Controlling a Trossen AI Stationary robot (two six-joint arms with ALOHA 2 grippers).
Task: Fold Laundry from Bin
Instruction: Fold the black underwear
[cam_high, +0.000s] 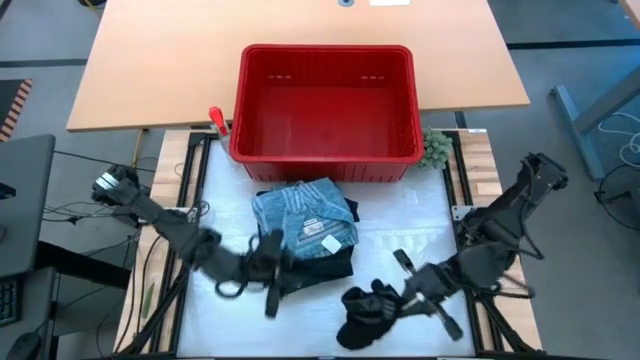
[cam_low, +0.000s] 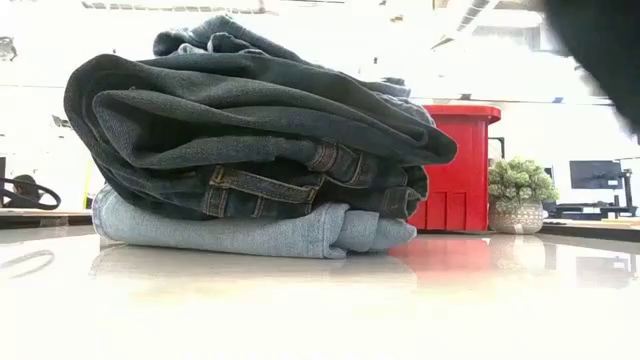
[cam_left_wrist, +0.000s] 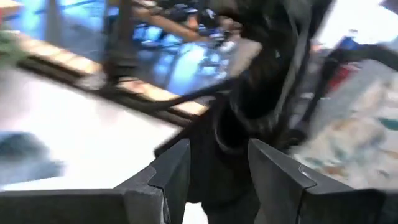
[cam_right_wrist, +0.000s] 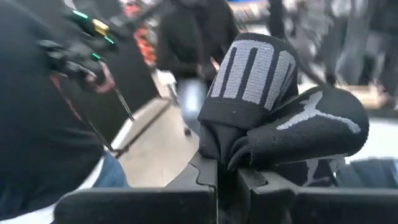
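Folded denim stack (cam_high: 303, 228) on table in front of empty red bin (cam_high: 327, 102).
Right gripper (cam_right_wrist: 227, 177) clenched on black socks (cam_right_wrist: 283, 118) near table's front edge; left gripper (cam_high: 272, 268) released, beside the stack.

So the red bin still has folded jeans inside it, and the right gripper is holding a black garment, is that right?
Not quite. In the high view the red bin is empty; the folded jeans are stacked on the table in front of it. The rest holds: the right gripper is shut on a black garment, as the right wrist view shows.
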